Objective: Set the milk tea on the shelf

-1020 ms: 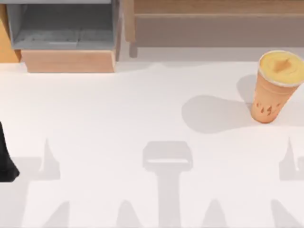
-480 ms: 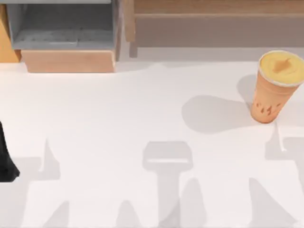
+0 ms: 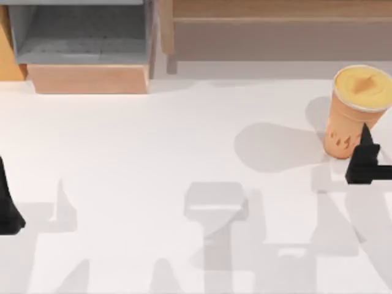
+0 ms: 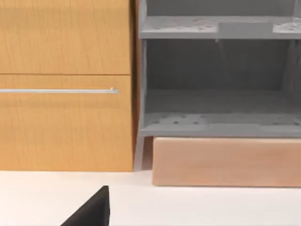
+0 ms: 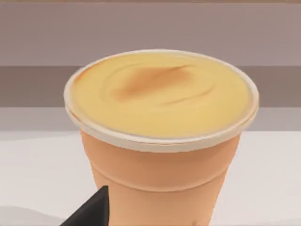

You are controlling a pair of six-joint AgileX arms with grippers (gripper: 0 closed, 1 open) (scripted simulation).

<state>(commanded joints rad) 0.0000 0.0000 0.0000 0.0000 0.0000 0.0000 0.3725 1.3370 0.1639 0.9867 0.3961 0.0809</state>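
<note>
The milk tea (image 3: 358, 110) stands upright at the top view's right edge, below the shelf (image 3: 275, 37). Your right gripper (image 3: 366, 160) sits just beneath it, nearer than the left gripper (image 3: 7, 205); I cannot tell whether either's fingers are parted.

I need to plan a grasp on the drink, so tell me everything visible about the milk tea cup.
The milk tea is a tapered peach-orange cup, wider at the top, with a pale rim around a creamy yellow-orange surface that has a darker swirl. Dark specks show near its base. It stands upright on the white table at the right side, in front of the shelf. The right gripper is close beside its base; whether they touch cannot be told. The right wrist view sees it near, facing the cup.
</note>
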